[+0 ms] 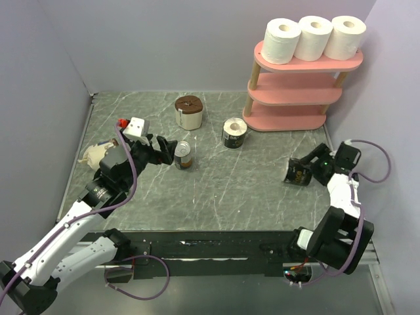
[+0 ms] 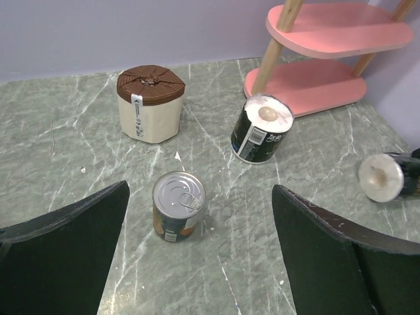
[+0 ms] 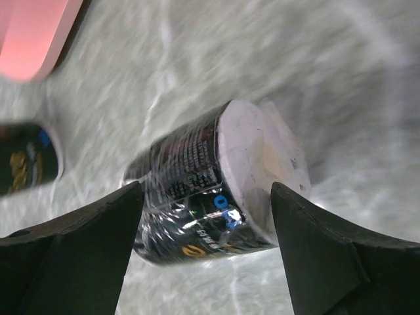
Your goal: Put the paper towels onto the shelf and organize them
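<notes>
The pink shelf [image 1: 305, 88] stood at the table's far right corner, with three white paper towels [image 1: 315, 38] in a row on its top tier. The left gripper [image 1: 167, 151] gaped wide and held nothing, and a small can [image 1: 183, 155] stood just ahead. The right gripper [image 3: 207, 193] was spread around a black-printed roll [image 3: 216, 190] lying on its side, though contact was unclear. Another black-printed roll [image 1: 234, 133] stood upright near the shelf's foot.
</notes>
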